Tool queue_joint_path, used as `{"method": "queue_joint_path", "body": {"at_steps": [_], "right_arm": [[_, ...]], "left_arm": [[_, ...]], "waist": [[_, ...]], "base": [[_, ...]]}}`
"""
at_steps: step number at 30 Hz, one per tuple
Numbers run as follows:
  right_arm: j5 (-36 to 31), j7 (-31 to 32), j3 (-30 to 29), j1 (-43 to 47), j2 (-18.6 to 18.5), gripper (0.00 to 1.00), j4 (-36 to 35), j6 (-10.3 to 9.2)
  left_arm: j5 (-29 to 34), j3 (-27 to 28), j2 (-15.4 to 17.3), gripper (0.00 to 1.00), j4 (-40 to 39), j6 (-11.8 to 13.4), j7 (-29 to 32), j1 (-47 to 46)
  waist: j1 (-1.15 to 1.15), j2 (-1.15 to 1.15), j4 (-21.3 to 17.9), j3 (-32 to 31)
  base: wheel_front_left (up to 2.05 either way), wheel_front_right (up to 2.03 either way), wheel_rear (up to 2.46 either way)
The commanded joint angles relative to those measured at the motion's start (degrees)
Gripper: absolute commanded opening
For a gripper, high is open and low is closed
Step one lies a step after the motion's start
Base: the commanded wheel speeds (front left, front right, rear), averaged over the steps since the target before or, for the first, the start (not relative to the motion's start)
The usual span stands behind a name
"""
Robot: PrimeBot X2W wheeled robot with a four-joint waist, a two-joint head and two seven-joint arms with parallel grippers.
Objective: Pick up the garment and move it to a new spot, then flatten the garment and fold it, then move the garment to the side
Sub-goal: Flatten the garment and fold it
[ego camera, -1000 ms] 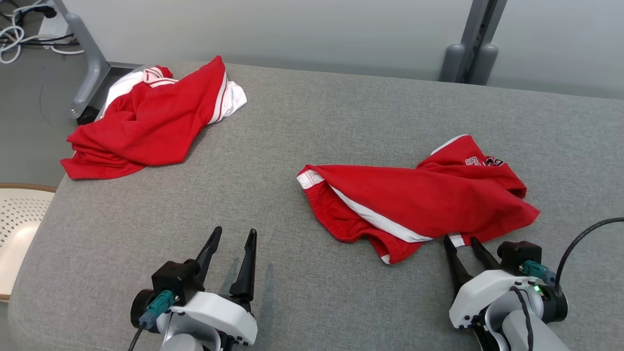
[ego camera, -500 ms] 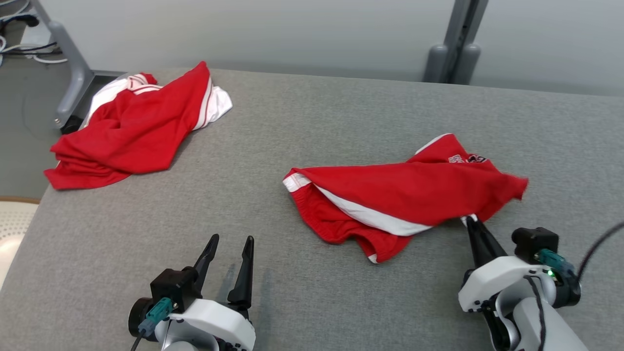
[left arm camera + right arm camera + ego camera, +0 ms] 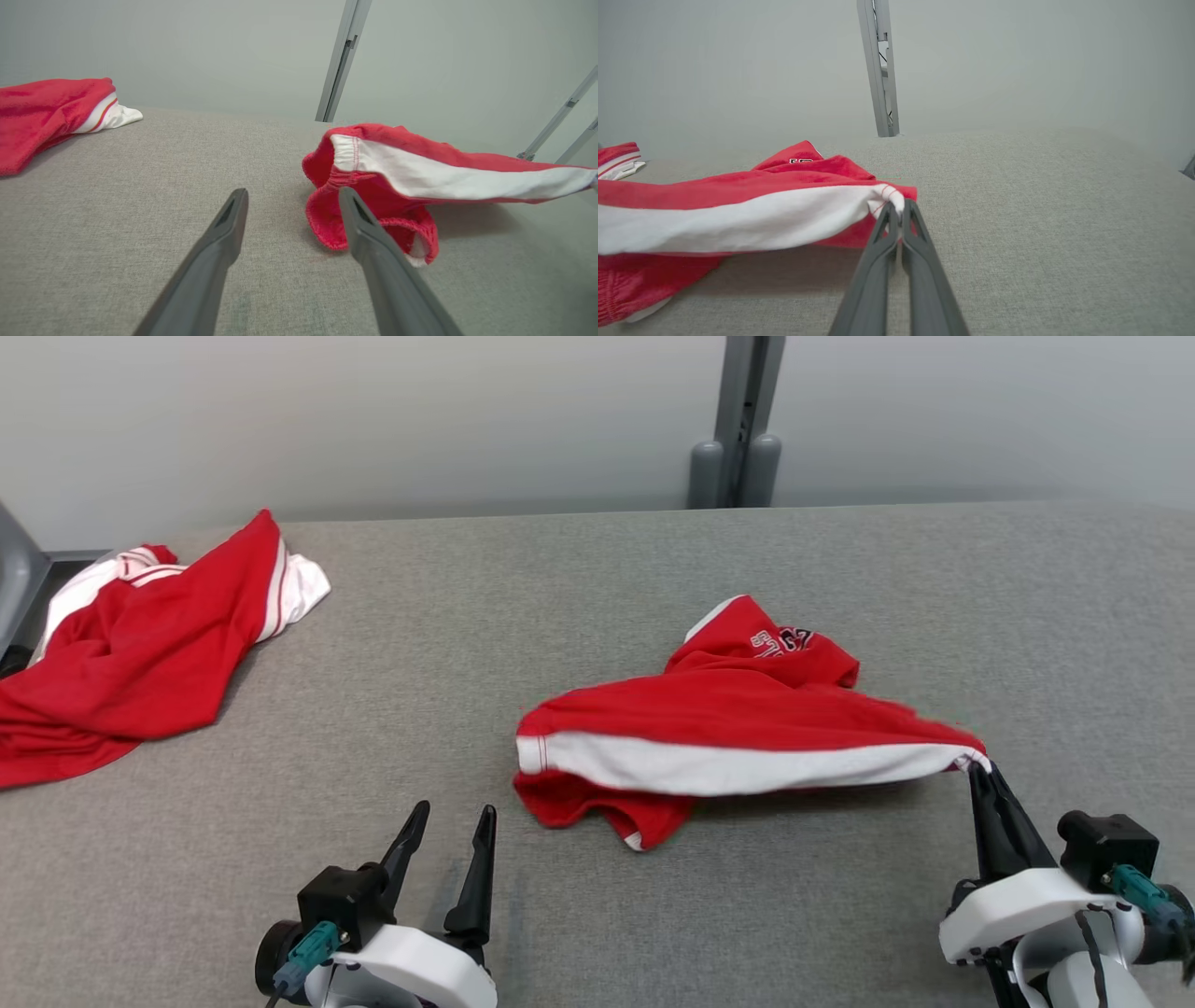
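Garment, red with a broad white stripe and an elastic band, lies crumpled near the middle of the grey fabric-covered table, somewhat toward the robot's right. Its right-hand corner is raised off the surface and drawn out to a point. There the right gripper pinches it, the 2 dark fingers pressed together on the white hem with cloth caught between the tips, as the right wrist view shows plainly. From that corner the white stripe runs taut leftward to the elastic band and casts a shadow on the table beneath. The lower part of the garment sags onto the table, and a red fold bearing a scrap of lettering lies at its far side.

The left gripper sits low over the table to the left of the garment and apart from it. Its 2 fingers are spread wide, with grey table showing between them. In the left wrist view the band end of the garment lies just beyond the tip of the right-hand finger.

A second red and white garment lies bunched at the far left of the table, well apart from the first. A grey post stands behind the table against a pale wall.
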Motion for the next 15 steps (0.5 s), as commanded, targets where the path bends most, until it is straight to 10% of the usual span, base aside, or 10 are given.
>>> {"method": "queue_joint_path", "body": {"at_steps": [1, 15], "right_arm": [[-0.9, 0.1, -0.4, -0.1, -0.8, 0.0, 0.5, 0.01], [-4.1, 1.2, 3.3, -8.1, -6.0, 0.0, 14.9, 0.01]], "left_arm": [[0.1, 0.0, 0.3, 1.0, -0.2, 0.2, -0.1, 0.1], [0.5, -1.1, 0.2, 1.0, -0.2, -0.5, -0.1, -1.3]], "waist": [[0.0, 0.0, -0.8, -0.1], [0.0, 0.0, -0.3, 1.8]], "base": [[0.0, 0.0, 0.0], [0.0, 0.0, 0.0]]}}
